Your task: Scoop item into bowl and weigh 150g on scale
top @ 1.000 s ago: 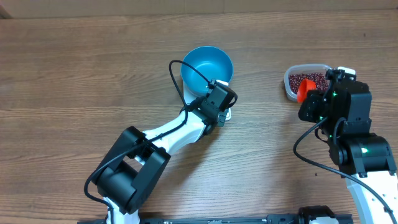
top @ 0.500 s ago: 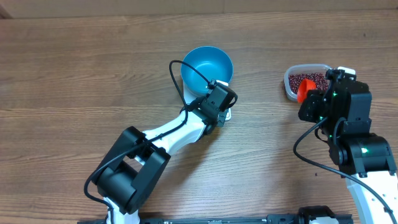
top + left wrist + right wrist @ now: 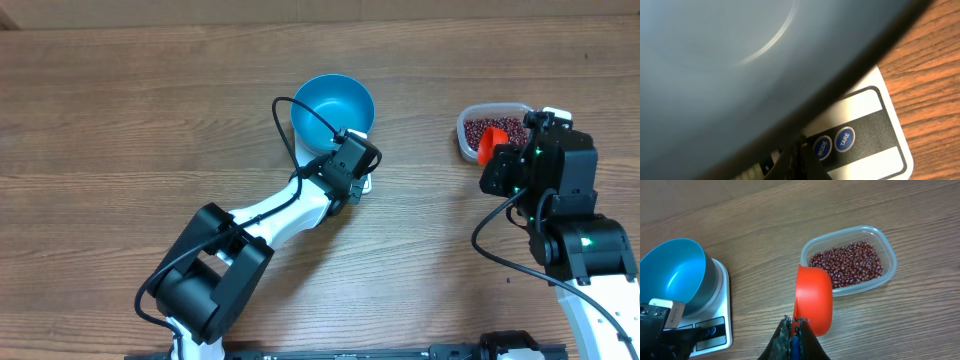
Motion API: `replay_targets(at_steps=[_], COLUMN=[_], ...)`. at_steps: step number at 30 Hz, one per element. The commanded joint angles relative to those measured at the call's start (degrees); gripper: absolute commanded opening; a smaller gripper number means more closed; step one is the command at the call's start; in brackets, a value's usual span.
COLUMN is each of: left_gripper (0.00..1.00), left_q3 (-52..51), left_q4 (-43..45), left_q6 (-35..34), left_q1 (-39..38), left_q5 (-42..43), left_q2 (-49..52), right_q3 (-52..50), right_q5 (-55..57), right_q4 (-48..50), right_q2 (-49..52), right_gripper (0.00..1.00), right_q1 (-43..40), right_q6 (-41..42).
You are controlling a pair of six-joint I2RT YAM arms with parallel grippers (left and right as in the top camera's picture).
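On the counter, the blue bowl sits on the scale. Well to its right, a clear tub holds the beans. Right jaws grip an orange scoop well above the counter; left jaws, closed on nothing, point at the scale's front panel.

A brown wooden table with long, straight grain fills all 3 views under soft, even light; a paler strip borders its far edge.
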Motion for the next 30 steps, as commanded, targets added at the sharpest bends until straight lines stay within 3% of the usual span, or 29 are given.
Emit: replay_targets(at_steps=[1,16,30], left_gripper=[0.04,0.04,0.05], left_q3=[-0.63,-0.42,-0.42], left_q4=[-1.66,-3.06,-17.25], left_q6=[-0.61,-0.57,-0.59], left_q1=[-0.07,-0.02,-0.02], left_q5=[2.03,1.53,1.79], left_q2=[2.38,-1.42,-19.15], right_q3=[2.16,2.16,2.16], right_q5=[-0.07,0.15,0.13], right_q4=[0.37,0.35,0.35], right_q2=[-0.37,-0.37,-0.37], right_gripper=[0.04,0.04,0.04], right_q1=[-0.24,-0.24,-0.24], right_q6=[-0.22,-0.48,-0.44])
